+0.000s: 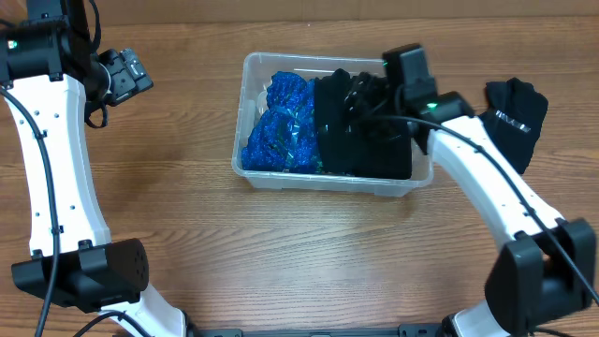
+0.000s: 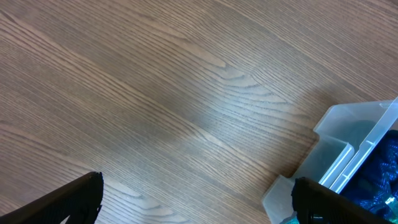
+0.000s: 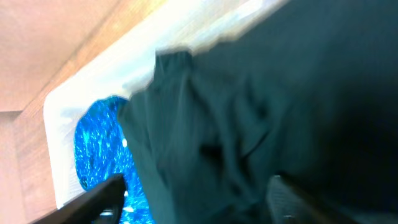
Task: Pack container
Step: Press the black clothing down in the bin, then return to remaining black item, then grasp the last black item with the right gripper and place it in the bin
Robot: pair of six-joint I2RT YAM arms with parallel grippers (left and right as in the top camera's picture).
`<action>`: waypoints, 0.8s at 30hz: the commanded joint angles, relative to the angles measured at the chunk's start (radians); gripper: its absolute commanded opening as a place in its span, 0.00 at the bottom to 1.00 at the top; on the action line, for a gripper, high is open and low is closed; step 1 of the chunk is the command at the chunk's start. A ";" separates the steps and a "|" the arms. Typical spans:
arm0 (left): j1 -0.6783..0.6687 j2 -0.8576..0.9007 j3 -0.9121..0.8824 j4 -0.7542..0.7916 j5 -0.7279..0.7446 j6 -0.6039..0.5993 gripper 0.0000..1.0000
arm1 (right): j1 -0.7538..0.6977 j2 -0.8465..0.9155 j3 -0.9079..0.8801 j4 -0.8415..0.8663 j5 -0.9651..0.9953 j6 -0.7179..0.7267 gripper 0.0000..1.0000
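The clear container (image 1: 250, 86) sits at the table's middle back. Its left half holds crumpled blue cloth (image 1: 281, 133); its right half holds black cloth (image 1: 367, 145). My right gripper (image 1: 360, 94) hangs over the black cloth inside the container. In the right wrist view its fingers (image 3: 193, 202) are spread wide with black cloth (image 3: 249, 112) between them, blue cloth (image 3: 99, 149) and the container wall (image 3: 65, 109) to the left. My left gripper (image 1: 131, 75) is open and empty at the far left; its wrist view (image 2: 196, 205) shows bare wood and a container corner (image 2: 348, 134).
Another black cloth piece (image 1: 517, 114) lies on the table right of the container, beside my right arm. The wooden table (image 1: 187, 234) runs to the front edge, where both arm bases stand at the left and right corners.
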 commanded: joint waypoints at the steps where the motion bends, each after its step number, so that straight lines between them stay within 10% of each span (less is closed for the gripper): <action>1: 0.000 -0.001 0.007 0.002 -0.010 0.015 1.00 | -0.183 -0.171 0.016 -0.003 0.039 -0.185 0.86; 11: 0.000 -0.001 0.007 0.002 -0.010 0.015 1.00 | -0.785 0.076 0.014 -0.059 0.025 -0.364 0.98; 20: 0.000 -0.001 0.007 0.002 -0.010 0.015 1.00 | -0.839 0.348 0.014 0.087 -0.200 -0.393 0.96; 24: -0.001 -0.001 0.007 0.002 -0.010 0.015 1.00 | -0.797 0.365 0.016 0.070 -0.203 -0.389 0.17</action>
